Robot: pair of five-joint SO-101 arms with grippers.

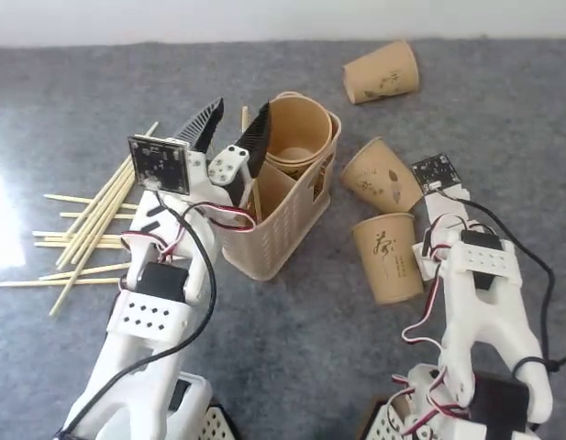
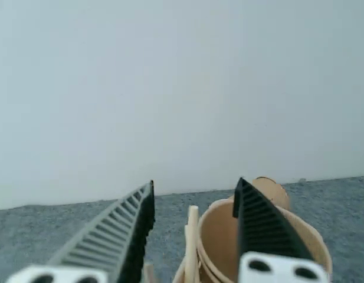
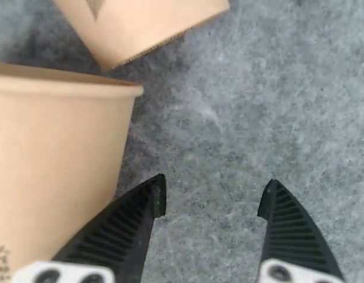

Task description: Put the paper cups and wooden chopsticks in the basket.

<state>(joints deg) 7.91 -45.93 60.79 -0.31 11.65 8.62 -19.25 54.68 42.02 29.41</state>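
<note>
A tan plastic basket [image 1: 281, 240] stands at the centre of the grey table [image 1: 503, 119] in the high view. At least two nested paper cups [image 1: 298, 136] sit in its far compartment, and at least two wooden chopsticks stand in the near one.

Three more paper cups are loose to the right of the basket. One [image 1: 382, 71] lies on its side at the upper right, one [image 1: 382, 176] is just beside the basket, and one [image 1: 389, 258] is below that.

About ten loose chopsticks [image 1: 90, 229] are scattered at the left, overlapping too much for an exact count.

The left gripper [image 1: 241, 105] hangs over the basket's left rim with its jaws spread and nothing between them. The right gripper [image 3: 216, 180] is also spread wide over bare table, right next to the lowest loose cup.
</note>
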